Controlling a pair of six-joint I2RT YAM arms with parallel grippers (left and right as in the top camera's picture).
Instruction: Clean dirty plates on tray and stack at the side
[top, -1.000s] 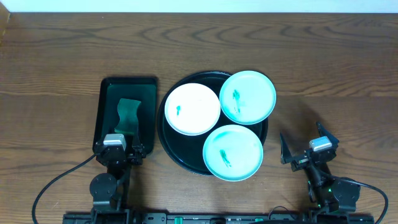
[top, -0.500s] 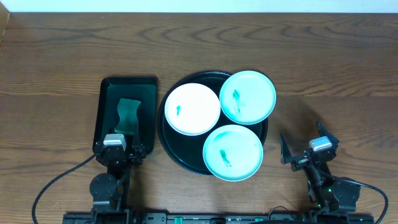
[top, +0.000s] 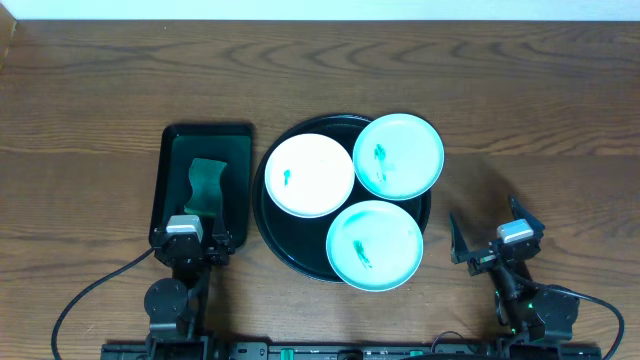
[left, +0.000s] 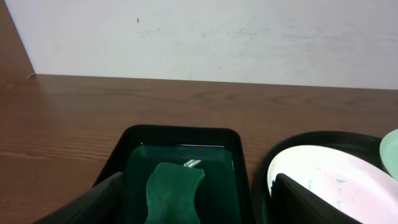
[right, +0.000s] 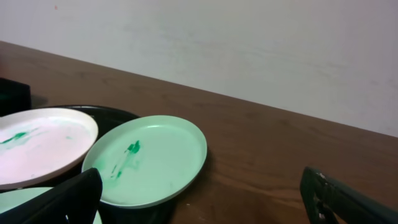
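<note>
Nothing is seen to have moved over the last second, so cleaning is judged not yet begun. Both arms are folded low, with the left gripper and right gripper spread apart and empty. The sponge lies just ahead of the left one. Ahead-left of the right one, three smeared plates rest on the tray.
</note>
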